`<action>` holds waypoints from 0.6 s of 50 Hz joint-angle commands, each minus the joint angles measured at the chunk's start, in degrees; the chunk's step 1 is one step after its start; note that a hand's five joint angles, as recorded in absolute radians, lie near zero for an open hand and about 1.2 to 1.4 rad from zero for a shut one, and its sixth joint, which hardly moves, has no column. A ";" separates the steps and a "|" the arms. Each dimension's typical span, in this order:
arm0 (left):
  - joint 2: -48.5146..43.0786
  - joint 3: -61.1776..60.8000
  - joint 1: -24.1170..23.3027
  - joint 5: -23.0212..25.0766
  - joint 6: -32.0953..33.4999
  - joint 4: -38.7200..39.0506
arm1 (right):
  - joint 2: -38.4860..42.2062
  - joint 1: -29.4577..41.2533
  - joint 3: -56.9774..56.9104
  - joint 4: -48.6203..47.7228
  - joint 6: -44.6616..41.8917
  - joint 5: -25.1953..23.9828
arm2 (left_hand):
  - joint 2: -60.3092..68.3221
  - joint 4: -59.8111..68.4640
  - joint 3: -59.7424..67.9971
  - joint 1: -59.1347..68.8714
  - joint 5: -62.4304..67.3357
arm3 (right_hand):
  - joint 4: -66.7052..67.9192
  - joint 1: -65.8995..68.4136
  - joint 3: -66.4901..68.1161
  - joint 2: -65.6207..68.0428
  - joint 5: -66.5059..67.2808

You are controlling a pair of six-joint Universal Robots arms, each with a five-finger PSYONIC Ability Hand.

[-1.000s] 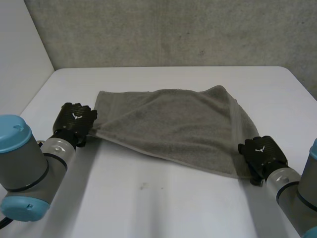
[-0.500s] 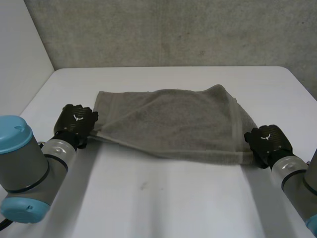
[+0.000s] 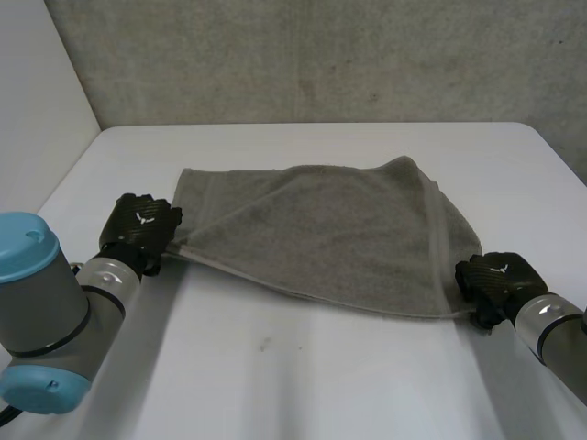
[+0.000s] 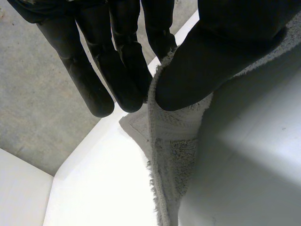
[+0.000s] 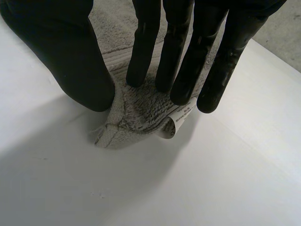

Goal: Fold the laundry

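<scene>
Grey towel (image 3: 321,238) sits mid-table on the white table (image 3: 303,376). The far part lies flat. The near edge is raised off the surface and sags slackly between the two hands.

Left hand (image 3: 139,229): on the towel's near-left corner. In the left wrist view the thumb (image 4: 221,52) clamps the hem against the fingers (image 4: 122,70), so it is a pinch grip on the cloth. The towel edge drops away from the fingertips down to the table.

Right hand (image 3: 495,282): on the near-right corner. In the right wrist view the fingers (image 5: 188,52) are straight and press down onto the bunched corner, with the thumb closing in from the other side. The cloth lies between them, not yet pinched. The corner is crumpled just above the table, and a small white care label (image 5: 181,117) curls out below the fingertips.

In the head view the held edge runs at a slant, with the left end further from the robot than the right end. A diagonal crease runs from the left-hand corner up towards the far edge. A hem band runs along the right side of the towel, ending at the right hand. The towel's far corners rest on the table, well short of the grey wall (image 3: 321,55) behind.
</scene>
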 commanded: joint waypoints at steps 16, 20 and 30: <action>13.25 2.36 -0.69 -0.37 0.27 -7.81 | -13.73 -0.10 -11.58 11.45 -8.15 0.20 | 10.23 10.03 10.08 12.19 10.70 | 31.57 37.64 31.69 31.05 30.39; 20.84 6.24 -0.96 -0.46 0.00 -10.02 | -18.86 -0.45 -19.61 23.29 -11.33 -0.59 | 10.23 10.03 10.08 12.19 10.70 | 31.57 37.64 31.69 31.05 30.39; 22.45 26.16 -0.96 -0.28 0.35 -32.21 | -20.01 -1.95 -48.59 45.15 -14.66 -2.17 | 10.23 10.03 10.08 12.19 10.70 | 31.57 37.64 31.69 31.05 30.39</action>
